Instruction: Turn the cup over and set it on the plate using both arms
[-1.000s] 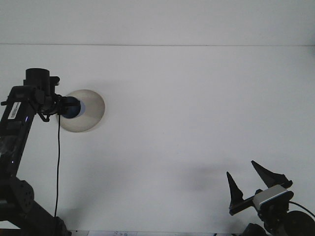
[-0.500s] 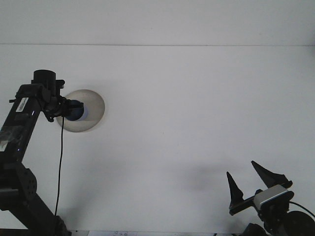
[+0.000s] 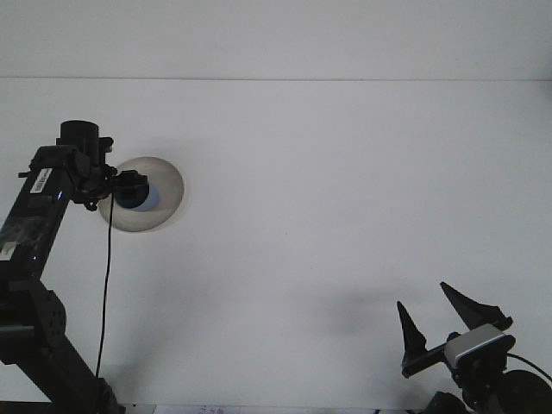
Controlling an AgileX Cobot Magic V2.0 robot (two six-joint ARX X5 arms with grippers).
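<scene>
Since a second ago the left arm has come down and swung a little to the right, carrying its end effector [image 3: 129,189] further in over the plate [image 3: 159,220], and the blue cup [image 3: 143,196] has travelled with it. That cup now sits over the left-centre of the plate, a pale bluish patch showing on its right side; whether it touches the plate cannot be told from this angle. The left end effector is right at the cup's left side, its dark fingers merging with the cup, so how far they are spread and whether they grip it cannot be told. The plate, a round grey disc, lies on the white worktop [image 3: 345,190] at the left. A black cable [image 3: 105,285] hangs down from the left arm's wrist. Down in the bottom right corner, well apart from the plate, the right end effector [image 3: 435,312] points upward with its two fingers spread wide and nothing between them.
</scene>
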